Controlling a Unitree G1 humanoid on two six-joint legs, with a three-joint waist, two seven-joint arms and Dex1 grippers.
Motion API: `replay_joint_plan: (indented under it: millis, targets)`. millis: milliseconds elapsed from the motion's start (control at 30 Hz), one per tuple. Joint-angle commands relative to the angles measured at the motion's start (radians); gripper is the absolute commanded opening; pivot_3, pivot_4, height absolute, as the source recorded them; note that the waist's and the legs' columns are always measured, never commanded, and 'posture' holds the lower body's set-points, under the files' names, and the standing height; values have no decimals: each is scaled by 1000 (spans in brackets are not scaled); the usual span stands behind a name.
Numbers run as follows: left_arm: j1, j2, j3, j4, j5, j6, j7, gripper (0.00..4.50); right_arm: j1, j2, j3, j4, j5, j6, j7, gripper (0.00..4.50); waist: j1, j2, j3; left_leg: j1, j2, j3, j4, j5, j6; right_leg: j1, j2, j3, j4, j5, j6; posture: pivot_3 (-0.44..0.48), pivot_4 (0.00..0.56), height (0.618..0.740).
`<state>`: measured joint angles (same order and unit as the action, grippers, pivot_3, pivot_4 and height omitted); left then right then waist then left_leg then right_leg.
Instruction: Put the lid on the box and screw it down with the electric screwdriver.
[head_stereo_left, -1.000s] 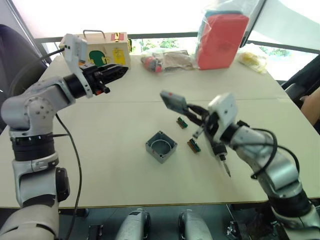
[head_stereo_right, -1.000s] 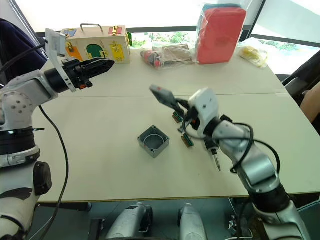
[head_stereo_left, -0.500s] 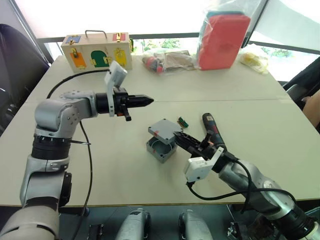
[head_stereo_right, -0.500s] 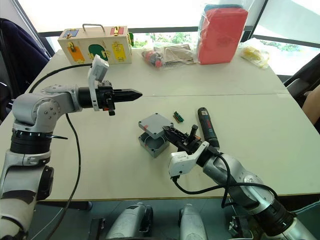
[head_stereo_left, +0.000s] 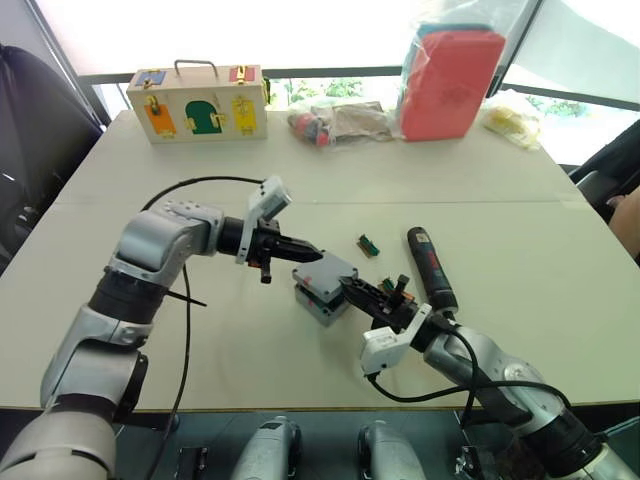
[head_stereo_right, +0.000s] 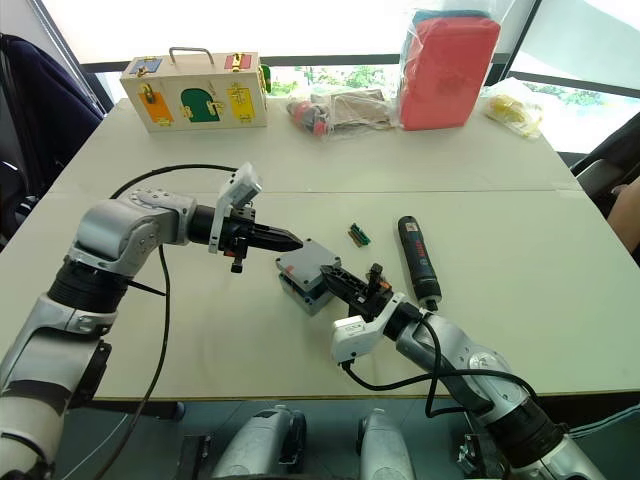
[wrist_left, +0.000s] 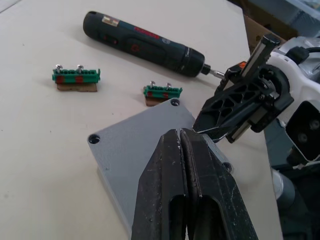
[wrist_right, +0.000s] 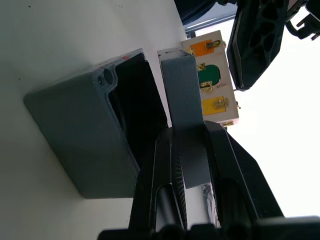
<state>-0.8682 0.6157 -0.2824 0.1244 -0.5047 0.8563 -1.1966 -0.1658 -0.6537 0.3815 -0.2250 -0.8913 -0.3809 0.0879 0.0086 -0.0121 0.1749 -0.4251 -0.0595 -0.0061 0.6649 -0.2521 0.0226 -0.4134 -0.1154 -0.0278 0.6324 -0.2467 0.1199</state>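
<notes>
The left hand (head_stereo_left: 306, 254), its two black fingers pressed together, holds its tips just above the small flat square grey plastic lid (head_stereo_left: 328, 271), which lies tilted over the deep square grey plastic box (head_stereo_left: 313, 303) near the middle of the pale beige table (head_stereo_left: 520, 250). The right hand (head_stereo_left: 352, 290) pinches the lid's near edge. Right of the box lie two small green connector pieces (wrist_left: 76, 76) and the long black electric screwdriver (head_stereo_left: 430, 268). Bright windows line the far side.
</notes>
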Motion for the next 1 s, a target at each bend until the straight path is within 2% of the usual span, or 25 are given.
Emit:
replay_joint_plan:
  millis: [33, 467, 733, 800, 833, 1000]
  targets:
    - [4, -24, -11, 27, 48, -53, 5, 29, 12, -3, -25, -10, -16, -30, -34, 103, 1, 0, 0, 0, 0, 0, 0, 0, 0, 0, 0, 0, 0, 0, 0, 0, 150, 740]
    - [19, -49, 2, 19, 83, -62, 1, 29, 40, 0, -17, 29, -68, -63, -79, 103, 1, 0, 0, 0, 0, 0, 0, 0, 0, 0, 0, 0, 0, 0, 0, 0, 150, 740]
    - [71, -51, -102, -13, 200, -161, 7, 29, 42, 7, -8, 58, -89, -76, -100, 103, 3, 0, 0, 2, 0, 0, 0, 0, 0, 3, 0, 0, 0, 0, 0, 0, 150, 740]
    - [82, -50, -121, -19, 221, -168, 7, 0, 46, 10, -14, 56, -85, -72, -102, 1123, 3, 0, -1, 5, 0, 0, 0, -1, 1, 6, 0, 0, -1, 0, 0, 0, 150, 740]
    - [85, -50, -128, -21, 231, -169, 9, 0, 48, 11, -17, 55, -82, -69, -100, 1285, 3, 0, -1, 6, 0, 0, 0, -1, 1, 7, 0, -1, -1, 0, 0, 0, 150, 740]
    - [107, -55, -176, 12, 304, -206, 24, 0, 62, 3, -35, 30, -87, -69, -106, 3105, 3, -1, -5, 15, 0, 0, -1, -4, 6, 16, 0, -1, -2, -1, -1, 0, 150, 740]
